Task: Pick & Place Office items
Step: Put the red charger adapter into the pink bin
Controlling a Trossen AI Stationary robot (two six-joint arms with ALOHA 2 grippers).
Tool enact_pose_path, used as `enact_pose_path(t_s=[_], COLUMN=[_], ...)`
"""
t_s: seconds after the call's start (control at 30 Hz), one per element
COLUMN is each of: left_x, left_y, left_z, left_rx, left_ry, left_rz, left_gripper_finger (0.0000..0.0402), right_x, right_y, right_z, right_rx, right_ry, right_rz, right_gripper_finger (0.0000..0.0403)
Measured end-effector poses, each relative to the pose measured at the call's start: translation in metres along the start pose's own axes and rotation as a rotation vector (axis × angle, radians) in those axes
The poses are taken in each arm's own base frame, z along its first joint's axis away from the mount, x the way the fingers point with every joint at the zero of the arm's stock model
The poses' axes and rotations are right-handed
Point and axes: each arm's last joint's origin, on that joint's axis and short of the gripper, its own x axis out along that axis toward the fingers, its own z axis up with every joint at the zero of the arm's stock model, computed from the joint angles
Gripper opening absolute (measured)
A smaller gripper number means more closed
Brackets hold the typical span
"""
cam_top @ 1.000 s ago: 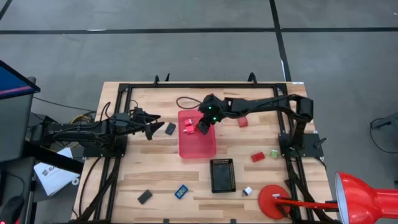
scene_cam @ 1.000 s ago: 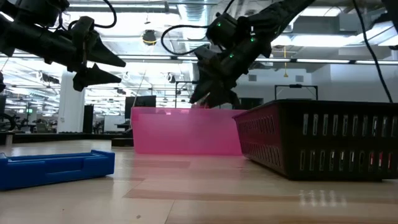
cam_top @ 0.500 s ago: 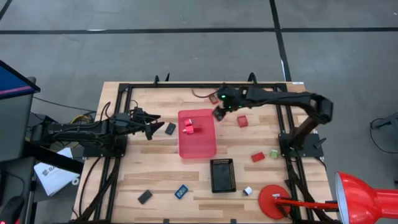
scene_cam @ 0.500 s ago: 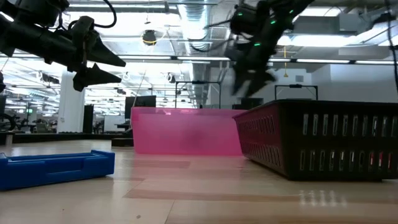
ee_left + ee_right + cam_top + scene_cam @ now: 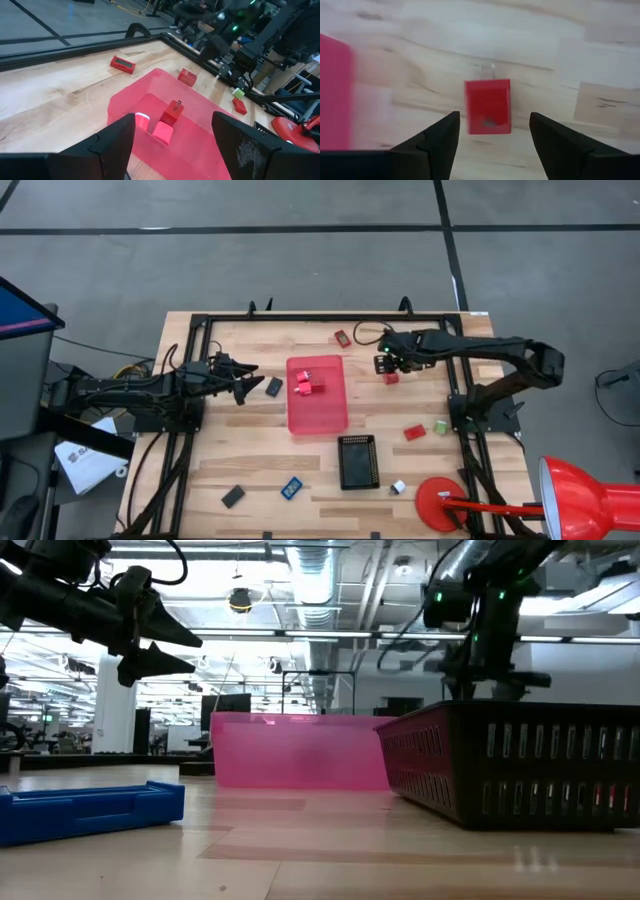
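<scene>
Since half a second ago the right gripper has swung away from the pink tray toward the table's right edge; from above it hangs over a red block, while the left gripper waits spread open near a black piece; its wrist view shows three red and pink pieces in the tray; the right wrist view shows parted, empty fingers framing the block.

Pink-red rectangular tray at table centre. Black grid-walled basket just in front of it, apart. Red desk lamp at near right corner, round base on wooden tabletop. Black frame rail along far edge. White paper off table's left side.
</scene>
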Motion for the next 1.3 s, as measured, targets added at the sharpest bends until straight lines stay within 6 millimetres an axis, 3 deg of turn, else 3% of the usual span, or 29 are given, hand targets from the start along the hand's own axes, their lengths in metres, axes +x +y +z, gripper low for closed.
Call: enact_pose_path(t_s=[0.17, 0.33, 0.53, 0.73, 1.0, 1.3], left_x=[0.0, 0.0, 0.0, 0.0, 0.0, 0.0], left_y=[0.0, 0.0, 0.0, 0.0, 0.0, 0.0], left_z=[0.0, 0.0, 0.0, 0.0, 0.0, 0.0], left_rx=[0.0, 0.0, 0.0, 0.0, 0.0, 0.0], left_ry=[0.0, 0.0, 0.0, 0.0, 0.0, 0.0], left_rz=[0.0, 0.0, 0.0, 0.0, 0.0, 0.0], left_gripper_finger=[0.026, 0.026, 0.026, 0.026, 0.026, 0.026], right_x=[0.029, 0.032, 0.044, 0.058, 0.073, 0.071], right_y=[0.001, 0.013, 0.007, 0.013, 0.015, 0.014], right_z=[0.004, 0.006, 0.004, 0.004, 0.001, 0.001], right_rx=[-0.016, -0.048, -0.098, -0.103, -0.128, -0.121], right_ry=[0.091, 0.059, 0.103, 0.113, 0.16, 0.153], right_rz=[0.031, 0.114, 0.011, 0.013, -0.026, -0.025], right_gripper_finger=[0.0269, 0.0308, 0.0347, 0.0366, 0.035, 0.0271])
